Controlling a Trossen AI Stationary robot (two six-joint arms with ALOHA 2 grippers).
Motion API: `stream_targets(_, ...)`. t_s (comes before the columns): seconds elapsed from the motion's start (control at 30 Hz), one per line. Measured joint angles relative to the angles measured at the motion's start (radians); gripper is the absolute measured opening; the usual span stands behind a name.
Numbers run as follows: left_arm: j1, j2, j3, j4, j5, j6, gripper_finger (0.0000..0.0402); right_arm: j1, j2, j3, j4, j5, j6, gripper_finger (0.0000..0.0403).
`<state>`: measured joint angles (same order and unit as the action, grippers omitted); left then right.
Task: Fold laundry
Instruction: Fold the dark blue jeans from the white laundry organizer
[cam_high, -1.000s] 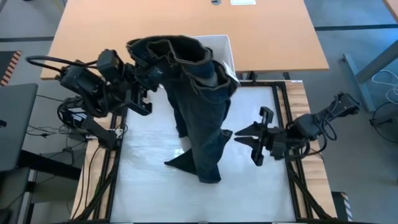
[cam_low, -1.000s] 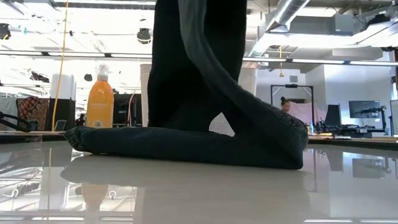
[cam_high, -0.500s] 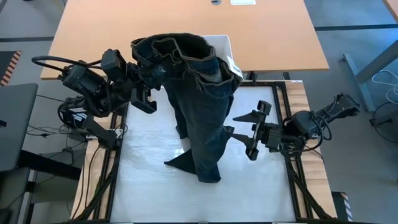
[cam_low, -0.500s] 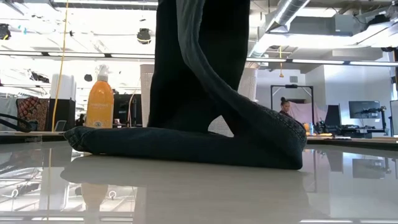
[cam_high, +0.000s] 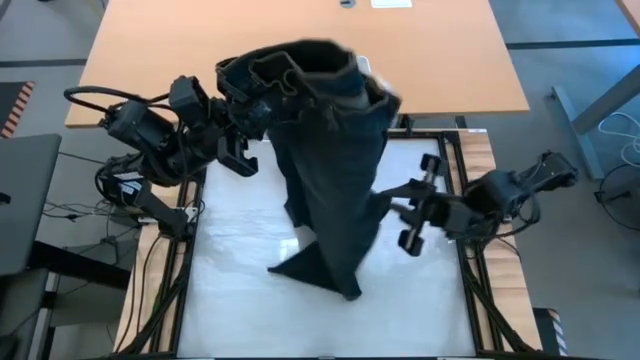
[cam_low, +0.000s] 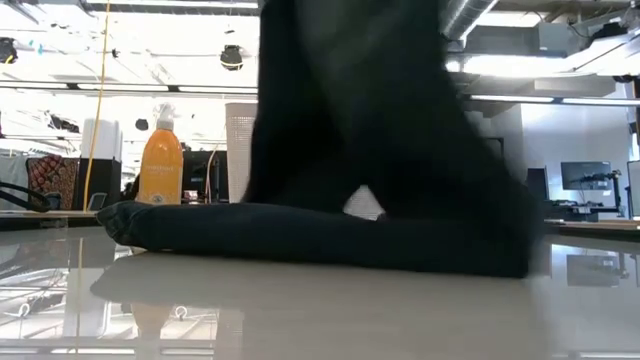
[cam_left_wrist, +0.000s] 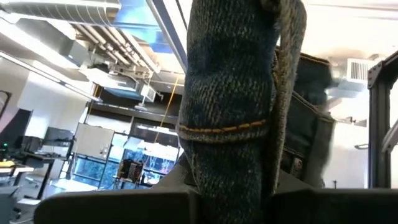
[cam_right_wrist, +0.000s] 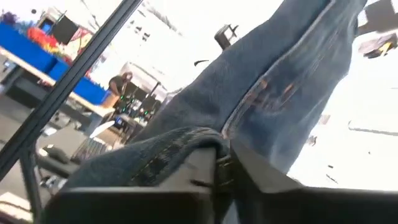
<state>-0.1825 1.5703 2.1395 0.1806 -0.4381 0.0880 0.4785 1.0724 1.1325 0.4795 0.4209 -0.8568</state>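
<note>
The laundry here is one pair of dark blue jeans (cam_high: 325, 170). Its waistband (cam_high: 295, 70) is raised high at the table's far left. The legs hang down, and their lower ends (cam_low: 300, 235) lie on the white table. My left gripper (cam_high: 255, 120) is shut on the waistband. My right gripper (cam_high: 385, 205) is at the jeans' right side, about halfway down a leg, and is shut on the denim there. My left gripper pinches the waistband (cam_left_wrist: 227, 134), with its orange stitching, between its two fingers (cam_left_wrist: 124, 205). It reaches in from the table's left, slanting upward. The jeans hang below it. My right gripper pinches a folded edge of the leg (cam_right_wrist: 186, 143) along a seam. It comes from the table's right, slanting upward. The cloth runs up and away from it.
A wooden table (cam_high: 300, 30) stands beyond the work table. A corner of a white bin (cam_high: 362, 64) shows behind the jeans. An orange bottle (cam_low: 161, 160) stands at the far left in the low view. A black frame (cam_high: 455, 170) borders the white surface.
My right gripper moved a little up and shut on the side of the leg. The hanging jeans have swung and widened toward the table's right. The leg ends stay on the table.
</note>
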Motion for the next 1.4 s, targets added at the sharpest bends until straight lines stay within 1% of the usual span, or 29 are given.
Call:
stream_targets(0.03, 0.000, 0.000, 0.000, 0.000, 0.011, 0.000, 0.0029, 0.007, -0.015, 0.009, -0.016, 0.000, -0.013, 0.0033)
stream_targets(0.07, 0.001, 0.000, 0.000, 0.002, 0.026, 0.000, 0.0029, 0.013, -0.029, 0.019, -0.026, 0.004, -0.019, 0.0032)
stream_targets(0.17, 0.000, 0.002, 0.000, 0.041, 0.090, 0.000, 0.0029, 0.017, -0.058, 0.057, -0.027, 0.050, -0.044, 0.0042)
stream_targets(0.3, 0.007, 0.002, 0.000, 0.138, 0.196, 0.001, 0.0029, -0.013, -0.081, 0.161, -0.017, 0.051, -0.142, 0.0045)
stream_targets(0.4, 0.016, 0.000, 0.001, 0.162, 0.252, 0.005, 0.0029, -0.041, -0.078, 0.263, -0.014, 0.006, -0.121, 0.0038)
stream_targets(0.47, 0.021, 0.001, 0.001, 0.159, 0.254, 0.005, 0.0029, -0.063, -0.062, 0.325, -0.014, -0.029, -0.087, 0.0037)
stream_targets(0.53, 0.026, 0.002, 0.000, 0.157, 0.254, 0.005, 0.0029, -0.091, -0.040, 0.375, -0.037, -0.026, -0.053, 0.0037)
stream_targets(0.57, 0.031, 0.002, 0.000, 0.157, 0.253, 0.003, 0.0029, -0.106, -0.028, 0.394, -0.079, -0.017, -0.039, 0.0037)
stream_targets(0.63, 0.038, 0.002, 0.000, 0.158, 0.251, -0.007, 0.0029, -0.137, -0.002, 0.438, -0.199, 0.028, -0.045, 0.0037)
stream_targets(0.67, 0.040, 0.002, 0.000, 0.158, 0.250, -0.016, 0.0029, -0.150, 0.011, 0.463, -0.266, 0.068, -0.079, 0.0037)
stream_targets(0.73, 0.043, 0.002, 0.000, 0.155, 0.244, -0.032, 0.0029, -0.162, 0.042, 0.506, -0.381, 0.198, -0.212, 0.0037)
stream_targets(0.8, 0.043, 0.003, -0.001, 0.149, 0.241, -0.045, 0.0029, -0.169, 0.069, 0.524, -0.381, 0.364, -0.331, 0.0037)
stream_targets(0.83, 0.043, 0.004, -0.001, 0.149, 0.240, -0.047, 0.0029, -0.180, 0.083, 0.528, -0.364, 0.397, -0.344, 0.0037)
stream_targets(0.87, 0.043, 0.004, -0.001, 0.149, 0.236, -0.047, 0.0029, -0.193, 0.093, 0.528, -0.374, 0.397, -0.335, 0.0037)
stream_targets(0.93, 0.043, 0.002, -0.001, 0.156, 0.229, -0.048, 0.0029, -0.206, 0.103, 0.528, -0.423, 0.333, -0.315, 0.0037)
stream_targets(0.97, 0.043, -0.002, -0.001, 0.156, 0.225, -0.048, 0.0029, -0.203, 0.103, 0.529, -0.445, 0.304, -0.336, 0.0037)
stream_targets(1.0, 0.043, -0.005, -0.001, 0.157, 0.221, -0.048, 0.0029, -0.197, 0.104, 0.529, -0.453, 0.300, -0.375, 0.0037)
stream_targets(1.07, 0.043, -0.010, 0.000, 0.166, 0.219, -0.048, 0.0029, -0.193, 0.112, 0.529, -0.389, 0.356, -0.454, 0.0037)
stream_targets(1.1, 0.043, -0.015, 0.000, 0.167, 0.217, -0.047, 0.0029, -0.204, 0.117, 0.529, -0.337, 0.386, -0.479, 0.0037)
stream_targets(1.13, 0.042, -0.016, 0.000, 0.173, 0.217, -0.048, 0.0029, -0.218, 0.125, 0.528, -0.289, 0.393, -0.485, 0.0037)
stream_targets(1.2, 0.042, -0.016, 0.000, 0.191, 0.218, -0.047, 0.0029, -0.252, 0.127, 0.528, -0.176, 0.364, -0.489, 0.0037)
stream_targets(1.3, 0.051, -0.016, 0.000, 0.212, 0.215, -0.042, 0.0029, -0.265, 0.114, 0.528, -0.020, 0.304, -0.499, 0.0037)
stream_targets(1.37, 0.064, -0.014, 0.000, 0.222, 0.212, -0.058, 0.0029, -0.272, 0.105, 0.537, 0.023, 0.271, -0.511, 0.0038)
stream_targets(1.4, 0.074, -0.014, 0.000, 0.225, 0.215, -0.067, 0.0029, -0.275, 0.099, 0.547, 0.009, 0.267, -0.525, 0.0038)
